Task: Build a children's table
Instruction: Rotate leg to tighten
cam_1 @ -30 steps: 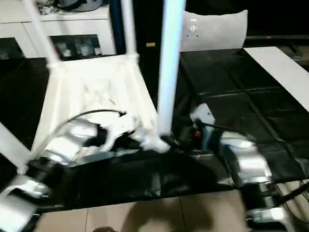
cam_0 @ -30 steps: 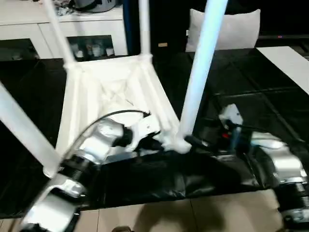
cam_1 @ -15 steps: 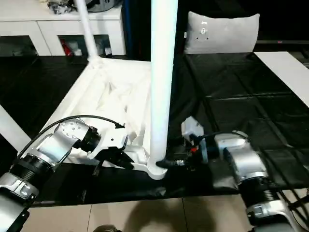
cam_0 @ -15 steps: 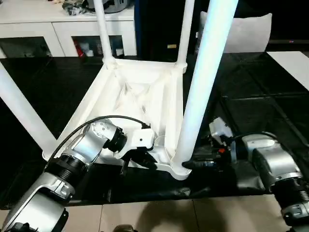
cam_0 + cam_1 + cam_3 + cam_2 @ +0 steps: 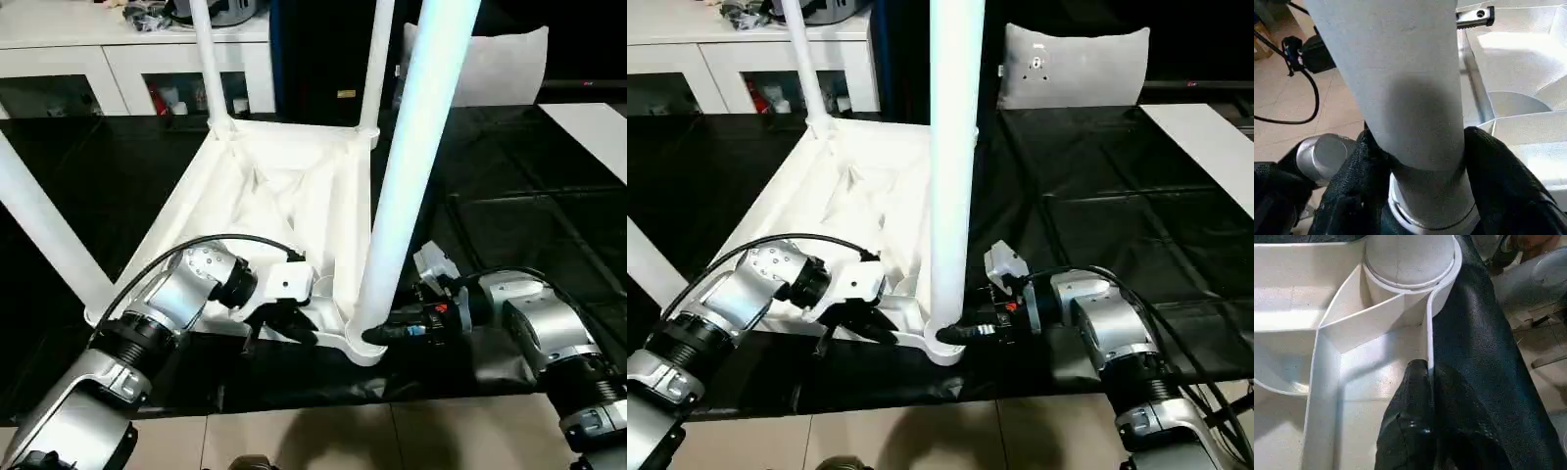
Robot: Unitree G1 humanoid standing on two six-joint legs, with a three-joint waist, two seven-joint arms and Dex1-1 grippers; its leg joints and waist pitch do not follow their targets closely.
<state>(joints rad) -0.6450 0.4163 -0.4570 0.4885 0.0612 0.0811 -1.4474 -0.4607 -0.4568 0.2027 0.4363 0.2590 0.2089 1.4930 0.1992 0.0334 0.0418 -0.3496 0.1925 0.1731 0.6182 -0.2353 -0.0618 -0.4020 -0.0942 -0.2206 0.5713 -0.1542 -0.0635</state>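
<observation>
Over the past second the right pincer (image 5: 960, 331) has narrowed its fingers around the base of the near leg (image 5: 411, 166), and the tilted, blurred scene has levelled out. The black fingers (image 5: 1352, 186) now sit either side of the tube just above its corner socket (image 5: 942, 345) — touching or nearly so, though a firm grip cannot be confirmed. The left pincer (image 5: 284, 328) is clenched on the thin side wall of the top (image 5: 284, 186), its fingers (image 5: 1415, 401) pinching the white rim (image 5: 1429, 347) just beside that same socket.

The children's table lies upside down on the black-covered desk (image 5: 509, 186), ribbed underside facing up. All four white legs stand in the corners: two slim ones at the far end (image 5: 208, 59) (image 5: 377, 59), one slanting off at the robot's left (image 5: 44, 235), and the thick near one rising past the frame's upper edge.

Behind the desk a grey-white cushion (image 5: 1073, 64) leans upright, next to a white cabinet (image 5: 127, 69) — clutter on top. Pale floor tiles (image 5: 392, 441) show in front.
</observation>
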